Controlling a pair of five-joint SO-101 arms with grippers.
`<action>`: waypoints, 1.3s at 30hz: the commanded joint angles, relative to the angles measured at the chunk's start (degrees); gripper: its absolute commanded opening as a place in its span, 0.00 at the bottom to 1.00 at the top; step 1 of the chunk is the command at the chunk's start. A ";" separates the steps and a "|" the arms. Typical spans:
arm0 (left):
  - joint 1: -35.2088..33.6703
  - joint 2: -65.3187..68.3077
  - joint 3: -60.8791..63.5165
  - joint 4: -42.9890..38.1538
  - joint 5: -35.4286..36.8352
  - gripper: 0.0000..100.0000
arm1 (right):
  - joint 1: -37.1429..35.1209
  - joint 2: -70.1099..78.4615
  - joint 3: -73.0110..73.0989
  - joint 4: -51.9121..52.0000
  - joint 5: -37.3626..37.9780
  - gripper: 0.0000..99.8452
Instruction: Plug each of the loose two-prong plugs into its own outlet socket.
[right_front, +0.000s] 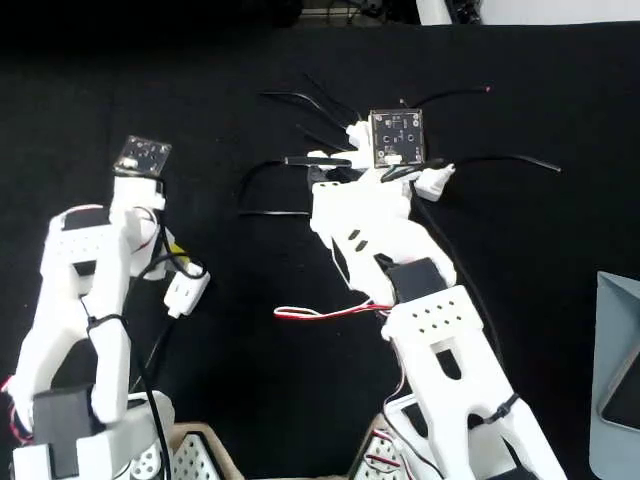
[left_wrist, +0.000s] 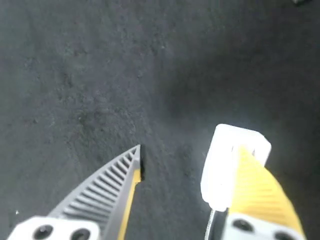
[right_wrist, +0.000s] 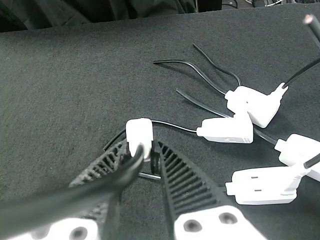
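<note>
White two-prong plug (right_wrist: 139, 131), a small plastic block on a thin black cord, is pinched between the black ribbed fingers of the right claw (right_wrist: 145, 152), well above the table. Its prongs cannot be made out. The hold near the cord end is judged to leave the front of the block free to be steered at a socket.

A white outlet socket (right_wrist: 262, 186), a flat plastic body with two slots in its side, lies near the claw. Beside it lie three more white plastic connector bodies (right_wrist: 252, 105) on thin black cords, close together. This bunching is judged to keep every socket there within a short reach of the right arm.

Another white outlet socket, rectangular and plastic, lies against the yellow-padded finger of the left claw (left_wrist: 187, 150). The fingers of this claw are spread wide, and the grey ribbed finger (left_wrist: 125, 170) stands well apart from the socket, so the socket is judged to be resting there, not gripped. In the high view this socket (right_front: 187, 290) is seen at the left arm, well apart from the cluster.

Everything is carried on a black cloth-covered table (right_front: 560, 100). The matte, slightly fuzzy cloth is judged to keep the light plastic parts from sliding. A grey box (right_front: 618, 380) stands at the table's right edge, and the room behind is dark.
</note>
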 joint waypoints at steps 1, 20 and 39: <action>1.89 -4.92 -7.16 8.97 0.09 0.29 | 0.62 0.31 -0.31 -1.05 -0.35 0.01; 5.41 4.13 6.29 -1.32 -4.31 0.29 | 0.62 0.31 -0.31 -1.05 -0.26 0.01; 21.41 5.54 5.93 -2.55 -17.76 0.23 | 0.88 0.31 -0.31 -1.05 -0.26 0.01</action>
